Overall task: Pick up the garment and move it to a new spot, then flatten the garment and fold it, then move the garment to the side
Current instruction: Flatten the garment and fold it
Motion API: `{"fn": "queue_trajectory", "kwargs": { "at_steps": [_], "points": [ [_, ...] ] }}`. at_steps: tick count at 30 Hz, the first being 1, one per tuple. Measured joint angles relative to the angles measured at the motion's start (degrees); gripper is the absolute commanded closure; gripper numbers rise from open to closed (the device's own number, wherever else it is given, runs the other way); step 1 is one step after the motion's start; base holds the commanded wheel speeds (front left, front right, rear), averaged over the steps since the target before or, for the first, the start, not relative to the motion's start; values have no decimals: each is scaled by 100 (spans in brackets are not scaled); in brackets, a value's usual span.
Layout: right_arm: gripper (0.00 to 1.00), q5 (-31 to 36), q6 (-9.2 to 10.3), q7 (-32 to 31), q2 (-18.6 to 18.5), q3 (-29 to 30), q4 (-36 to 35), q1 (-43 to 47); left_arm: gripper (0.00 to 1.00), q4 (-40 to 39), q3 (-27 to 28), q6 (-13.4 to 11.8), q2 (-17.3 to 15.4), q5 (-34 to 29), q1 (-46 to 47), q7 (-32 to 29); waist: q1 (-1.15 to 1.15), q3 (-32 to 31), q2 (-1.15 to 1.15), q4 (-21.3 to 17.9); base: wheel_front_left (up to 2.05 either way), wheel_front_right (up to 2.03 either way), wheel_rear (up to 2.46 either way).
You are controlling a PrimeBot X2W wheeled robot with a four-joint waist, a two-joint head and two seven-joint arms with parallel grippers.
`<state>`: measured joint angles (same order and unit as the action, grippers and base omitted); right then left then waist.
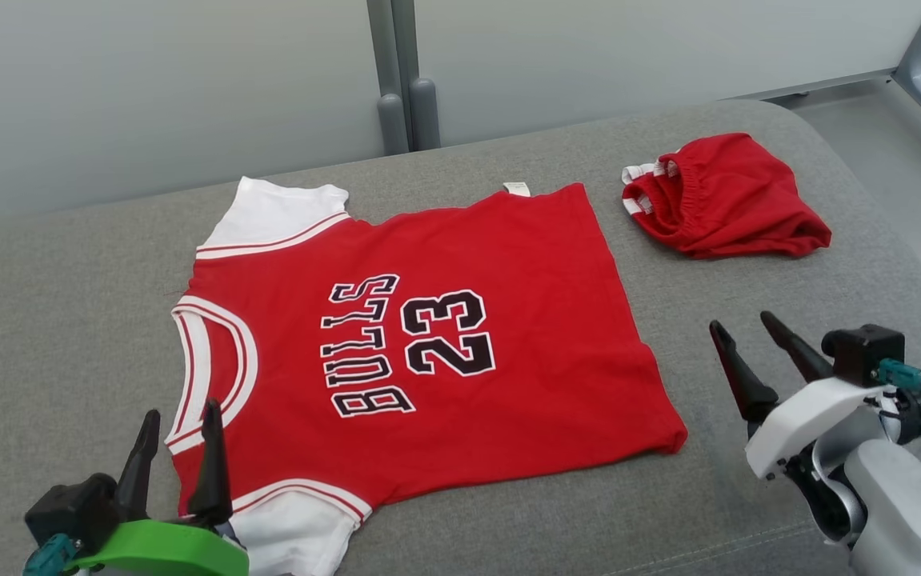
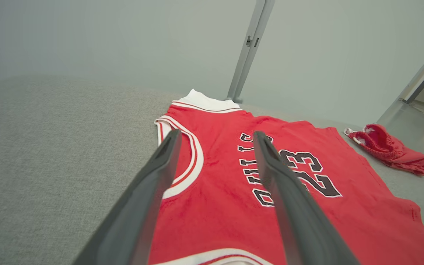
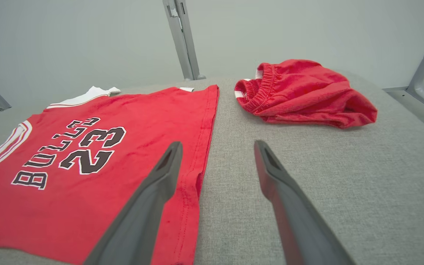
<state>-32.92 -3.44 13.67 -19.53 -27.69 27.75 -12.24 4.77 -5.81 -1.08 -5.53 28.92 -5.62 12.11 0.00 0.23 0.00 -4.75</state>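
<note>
Grey fabric-covered counter (image 1: 68, 320) across most of the head view, with pale wall panels and a grey post (image 1: 400, 80) behind it and a strip of floor (image 1: 916, 184) past its right end.

On the middle of the counter, lying flat and unfolded: a red jersey (image 1: 508, 320). Neckline toward the robot's left, hem toward its right. One white sleeve at the far left corner, the other at the near left corner, close to the counter's front edge. "BULLS 23" in black letters with white outlines, face up and reading sideways.

Toward the far right of the counter, apart from the jersey and beyond its hem: a bunched pair of red shorts (image 1: 732, 200), elastic waistband and white trim turned toward the jersey.

At the lower right, the right end effector (image 1: 741, 320), fingers spread with nothing between them. Placed near the jersey's hem; in the right wrist view, one finger against the hem's edge and the other against bare grey fabric.

At the lower left, the left end effector (image 1: 182, 410), fingers likewise apart and empty, pointing over the neckline trim and the near sleeve. Not touching the cloth.

Smallest of all, a white label (image 1: 517, 189) poking out at the jersey's far edge.
</note>
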Motion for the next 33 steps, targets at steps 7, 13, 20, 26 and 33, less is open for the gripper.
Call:
{"fn": "queue_trajectory", "kwargs": {
  "at_steps": [7,13,20,26,33],
  "points": [
    [0,235,210,49,-22,133,-378,-309,0,-201,-234,-69,82,-291,119,55,0,-44,0,-65,0,0,0],
    [0,289,319,60,146,238,-756,-381,0,-343,-269,-154,93,-431,119,75,0,-77,0,-66,0,0,0],
    [0,509,461,67,403,238,-1193,-367,0,-367,-271,-253,118,-477,92,112,0,-137,0,-44,0,0,0],
    [0,542,606,67,622,293,-1339,-202,0,-364,-178,-357,152,-471,-79,114,0,-193,0,-27,0,0,0],
    [0,690,657,67,712,282,-1407,2,0,-360,-99,-409,208,-446,-188,163,0,-250,0,-17,0,0,0]
  ]
}}
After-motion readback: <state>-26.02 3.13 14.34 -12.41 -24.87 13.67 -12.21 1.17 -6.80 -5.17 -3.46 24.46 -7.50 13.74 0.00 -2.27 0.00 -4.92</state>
